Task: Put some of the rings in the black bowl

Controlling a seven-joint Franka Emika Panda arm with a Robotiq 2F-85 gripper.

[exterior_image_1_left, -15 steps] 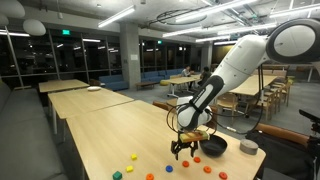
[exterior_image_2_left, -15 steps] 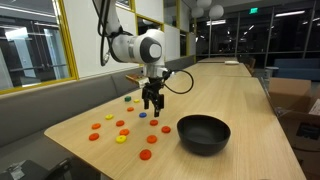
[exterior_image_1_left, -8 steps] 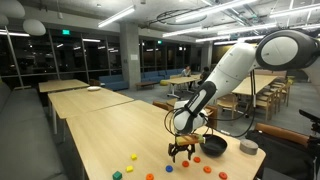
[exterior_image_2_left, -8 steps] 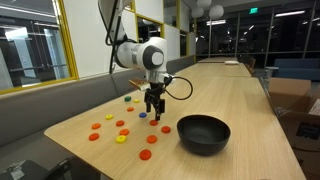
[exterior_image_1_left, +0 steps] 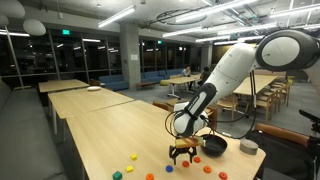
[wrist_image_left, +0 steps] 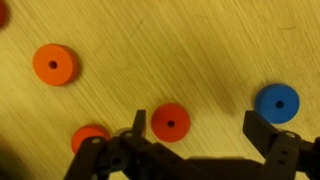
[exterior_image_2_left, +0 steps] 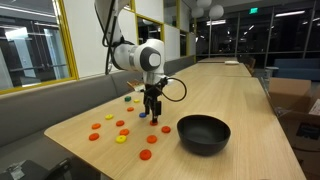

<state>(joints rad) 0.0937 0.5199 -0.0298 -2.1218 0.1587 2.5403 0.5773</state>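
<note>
Small flat rings lie scattered on the wooden table: in the wrist view a red ring (wrist_image_left: 171,122), a blue ring (wrist_image_left: 276,102), an orange ring (wrist_image_left: 55,65) and another orange one (wrist_image_left: 90,137) half hidden by the gripper body. My gripper (wrist_image_left: 198,128) is open and low over the table, with the red ring between its fingers, close to one of them. In both exterior views the gripper (exterior_image_2_left: 153,113) (exterior_image_1_left: 182,153) hangs just beside the black bowl (exterior_image_2_left: 203,133) (exterior_image_1_left: 214,146). I see nothing in the bowl.
More rings (exterior_image_2_left: 121,139) lie spread toward the table's near corner, with several (exterior_image_1_left: 131,157) on the side away from the bowl. A pale grey cup (exterior_image_1_left: 248,148) stands beyond the bowl near the table edge. Other long tables fill the room behind.
The gripper has come down closer to the table over the rings beside the bowl. Its jaws have stayed open and the rings have not moved.
</note>
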